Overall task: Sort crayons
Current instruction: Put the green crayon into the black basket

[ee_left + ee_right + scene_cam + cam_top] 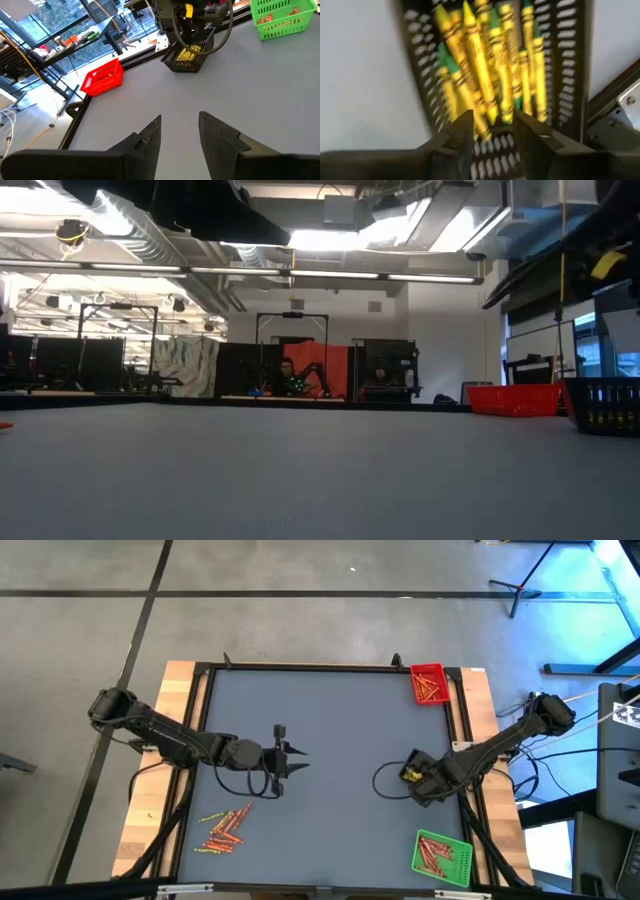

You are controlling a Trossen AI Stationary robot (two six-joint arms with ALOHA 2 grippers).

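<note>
1. The right end effector (492, 127) hangs directly over the black tray (418, 778) at the right side of the desk (330, 700), its two fingers slightly parted with nothing clamped between them.
2. Yellow crayons (490, 65) lie packed lengthwise in that black tray, just below the right fingertips (465, 125); one yellow stick ends in the gap between the fingers, apparently lying loose.
3. The left end effector (290, 762) sits above bare desk left of centre, its fingers (150, 135) parted partway and holding nothing.
4. A loose pile of red, orange and yellow crayons (225, 828) lies on the desk near the left front corner, close to the left arm.
5. The red tray (429, 683) stands at the far right corner with crayons inside.
6. The green tray (442, 858) stands at the near right corner, also holding crayons.
7. In the low view, people sit in the room beyond the desk.
</note>
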